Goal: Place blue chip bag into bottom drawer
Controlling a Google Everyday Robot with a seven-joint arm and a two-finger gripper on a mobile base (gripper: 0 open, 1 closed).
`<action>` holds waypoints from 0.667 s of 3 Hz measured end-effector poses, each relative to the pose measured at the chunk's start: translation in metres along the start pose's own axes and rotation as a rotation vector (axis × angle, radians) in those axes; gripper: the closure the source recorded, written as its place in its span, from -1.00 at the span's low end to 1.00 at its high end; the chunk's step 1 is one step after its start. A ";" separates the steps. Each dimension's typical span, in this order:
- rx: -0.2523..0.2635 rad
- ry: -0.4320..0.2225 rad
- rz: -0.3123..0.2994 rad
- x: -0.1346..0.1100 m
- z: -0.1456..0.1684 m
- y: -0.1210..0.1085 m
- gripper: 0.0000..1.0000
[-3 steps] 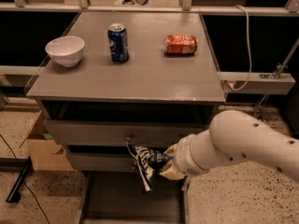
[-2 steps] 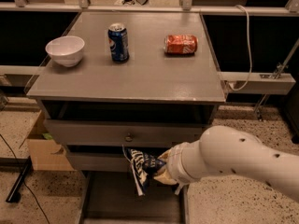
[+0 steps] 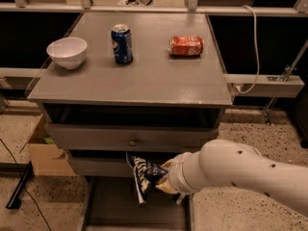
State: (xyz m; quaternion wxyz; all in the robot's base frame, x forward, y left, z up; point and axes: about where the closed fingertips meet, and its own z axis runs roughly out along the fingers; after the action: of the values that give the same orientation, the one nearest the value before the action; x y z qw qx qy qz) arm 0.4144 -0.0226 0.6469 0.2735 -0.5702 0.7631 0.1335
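The blue chip bag (image 3: pixel 143 176), dark navy foil with white lettering, hangs in front of the lower drawer fronts, above the open bottom drawer (image 3: pixel 120 211), a wide shallow grey tray pulled out at the foot of the cabinet. My gripper (image 3: pixel 161 179) is at the end of the white arm (image 3: pixel 240 179) coming in from the right, and it is shut on the bag's right side. The bag hides part of the fingers.
On the cabinet top (image 3: pixel 144 76) stand a white bowl (image 3: pixel 67 52), a blue soda can (image 3: pixel 122 44) and a crushed red can (image 3: pixel 186 45) lying on its side. A knobbed drawer front (image 3: pixel 130 139) is above the bag. A cardboard box (image 3: pixel 44 153) sits on the floor at the left.
My arm and the bag have shifted slightly left and a little lower, toward the middle of the open bottom drawer. Nothing on the cabinet top moved.
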 end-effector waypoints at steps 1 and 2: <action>0.014 -0.006 0.017 0.008 0.015 0.006 1.00; 0.040 0.024 0.041 0.032 0.046 0.017 1.00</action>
State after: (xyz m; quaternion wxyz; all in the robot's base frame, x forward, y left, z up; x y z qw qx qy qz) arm 0.4036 -0.0193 0.5893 0.2729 -0.5503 0.7805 0.1167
